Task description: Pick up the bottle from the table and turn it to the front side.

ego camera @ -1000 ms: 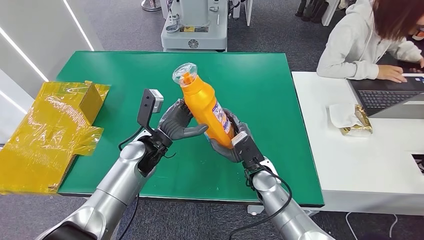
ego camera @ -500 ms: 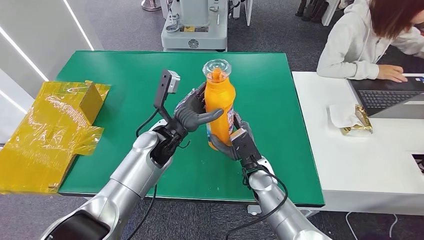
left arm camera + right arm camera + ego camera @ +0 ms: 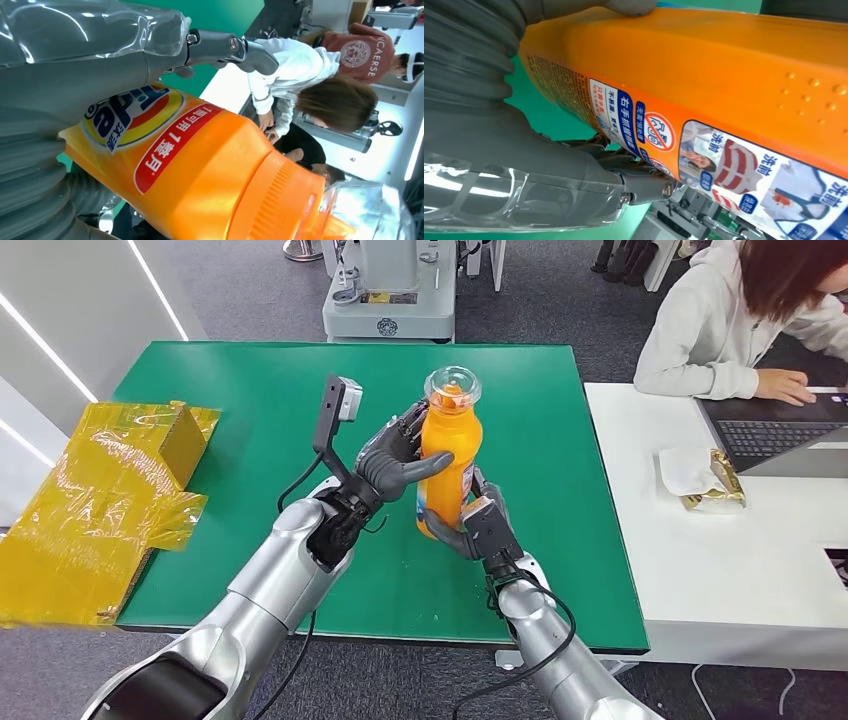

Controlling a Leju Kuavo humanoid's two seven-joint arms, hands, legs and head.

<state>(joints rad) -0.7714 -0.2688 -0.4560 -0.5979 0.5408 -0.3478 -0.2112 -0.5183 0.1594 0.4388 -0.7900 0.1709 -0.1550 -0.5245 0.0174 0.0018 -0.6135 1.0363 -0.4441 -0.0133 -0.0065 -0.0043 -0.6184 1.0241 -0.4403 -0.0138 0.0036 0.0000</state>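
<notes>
- The left hand [image 3: 400, 462] is open beside the upper body of the bottle [image 3: 447, 462], thumb across the near face and darker fingers on the far side; its wrist view shows the thumb and ribbed cover lying against the bright logo label [image 3: 131, 116].
- The right hand [image 3: 470, 523] grips the bottle's lower part from the right side, fingers curled against the base; its wrist view has the fine-print label [image 3: 704, 150] right beside the thumb.
- So the bottle stands nearly upright between the two hands, above the green table [image 3: 250, 390], clear cap [image 3: 452, 387] on top.
- The step in hand looks like the twist about the bottle's long axis: the logo side seems to face the left hand and the printed back the right.
- To do it well, I would let one hand carry the weight while the other loosens and walks round, never both slack at once.
- Keep the axis upright so the smooth plastic does not slide through the fingers.
- Off to the right, well apart, a person [image 3: 740, 320] works at a laptop [image 3: 775, 435] on the white table [image 3: 720, 570]; to the left lies yellow wrapping [image 3: 100, 500]. Neither crowds the turn.
</notes>
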